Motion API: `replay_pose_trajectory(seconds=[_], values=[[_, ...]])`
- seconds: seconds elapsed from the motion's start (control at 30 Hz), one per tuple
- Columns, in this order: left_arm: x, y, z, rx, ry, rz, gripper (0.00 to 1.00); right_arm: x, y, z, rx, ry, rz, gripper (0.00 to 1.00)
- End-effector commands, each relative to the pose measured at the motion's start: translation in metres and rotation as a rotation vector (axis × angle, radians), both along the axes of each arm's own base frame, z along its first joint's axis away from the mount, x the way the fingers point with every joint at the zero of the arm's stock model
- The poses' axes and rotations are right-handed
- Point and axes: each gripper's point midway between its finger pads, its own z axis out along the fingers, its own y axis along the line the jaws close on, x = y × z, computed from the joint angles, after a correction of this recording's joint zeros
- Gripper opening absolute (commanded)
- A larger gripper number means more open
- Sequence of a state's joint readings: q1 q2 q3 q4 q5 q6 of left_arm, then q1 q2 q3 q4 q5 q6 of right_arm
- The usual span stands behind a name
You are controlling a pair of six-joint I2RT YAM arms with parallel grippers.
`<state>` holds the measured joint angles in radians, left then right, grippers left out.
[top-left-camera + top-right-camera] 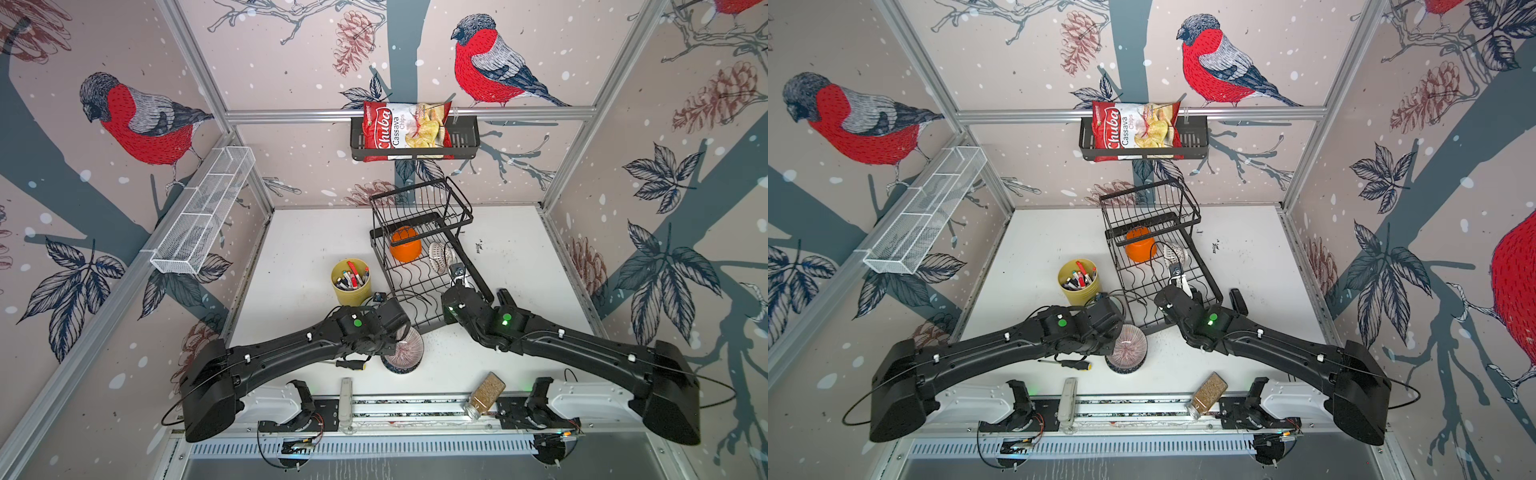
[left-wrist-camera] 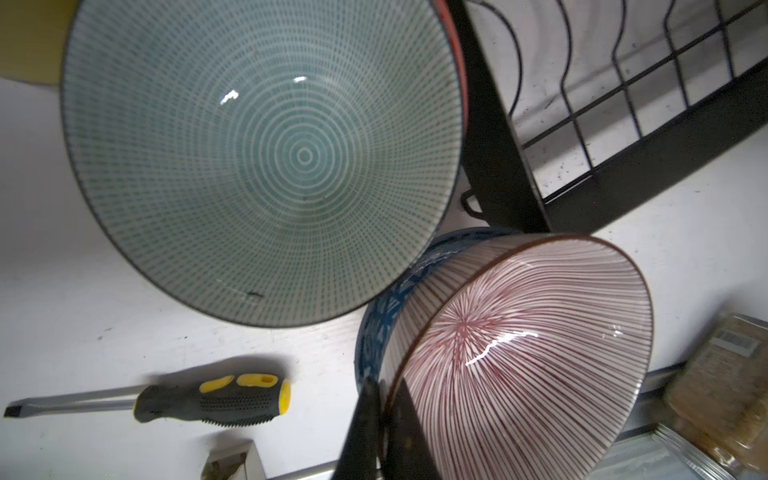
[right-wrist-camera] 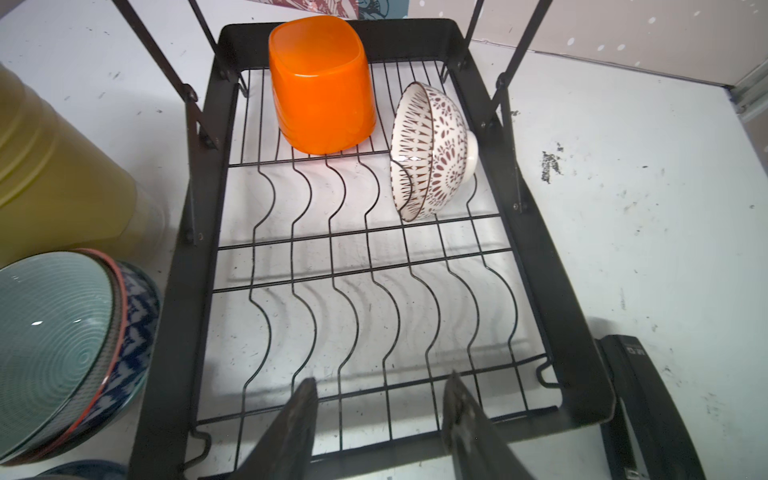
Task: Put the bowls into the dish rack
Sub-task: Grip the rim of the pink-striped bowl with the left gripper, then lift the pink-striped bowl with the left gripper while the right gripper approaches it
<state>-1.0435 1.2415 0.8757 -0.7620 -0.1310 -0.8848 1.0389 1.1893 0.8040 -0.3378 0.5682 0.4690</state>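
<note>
The left pincer (image 2: pixel 385 386) is clamping the rim of the pink bowl (image 2: pixel 523 357), with one finger inside the wall and one outside. The pink bowl is tilting over a blue bowl (image 2: pixel 374 328) that is sitting on the tabletop (image 2: pixel 83 311), just off the near corner of the rack (image 2: pixel 623 183). Whether these two bowls are touching, I cannot tell.

The teal bowl (image 2: pixel 262 158) is nesting mouth up inside a red-rimmed patterned bowl (image 3: pixel 133 332). This stack is standing on the tabletop just beside the rack's left side, near the yellow cup (image 1: pixel 351 282) of markers. In both top views the left arm is hiding this stack.

The right pincer (image 3: pixel 381 378) is hanging above the near end of the rack's lower tray with its fingers apart and gripping nothing.

Two bowls are resting in the rack. The orange bowl (image 3: pixel 320 83) is sitting at the far end of the lower tray, under the raised basket. The lattice bowl (image 3: pixel 432 153) is standing on edge in the wavy wires just beside it, toward the rack's right side.

A screwdriver (image 2: pixel 208 399) is lying on the tabletop near the pink bowl. A jar (image 1: pixel 486 395) of grains is lying on its side at the front edge, between the two arm bases.
</note>
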Motion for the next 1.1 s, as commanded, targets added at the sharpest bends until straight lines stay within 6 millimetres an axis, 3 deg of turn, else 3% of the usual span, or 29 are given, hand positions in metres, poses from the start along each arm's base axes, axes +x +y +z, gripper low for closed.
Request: replay_pose_trajectory(seconds=[0.0,0.2,0.37,0.63,0.8,1.07], values=[[0.012,-0.016,0.017,-0.090,-0.083,-0.029,0.00,-0.001,0.009,0.009,0.041,-0.002,0.041,0.51],[0.020,-0.025,0.042,-0.165,-0.159,-0.052,0.00,0.000,0.005,0.021,0.046,-0.008,0.056,0.51],[0.035,-0.019,0.056,-0.146,-0.250,-0.009,0.00,0.002,0.005,0.032,0.097,-0.003,0.082,0.51],[0.066,-0.017,0.080,-0.113,-0.392,0.044,0.00,-0.005,0.024,0.047,0.185,0.023,0.182,0.51],[0.081,-0.020,0.083,-0.111,-0.412,0.049,0.00,-0.007,0.036,0.049,0.206,0.048,0.217,0.45],[0.098,-0.026,0.082,-0.132,-0.425,0.046,0.00,-0.004,0.055,0.036,0.187,0.115,0.248,0.38]])
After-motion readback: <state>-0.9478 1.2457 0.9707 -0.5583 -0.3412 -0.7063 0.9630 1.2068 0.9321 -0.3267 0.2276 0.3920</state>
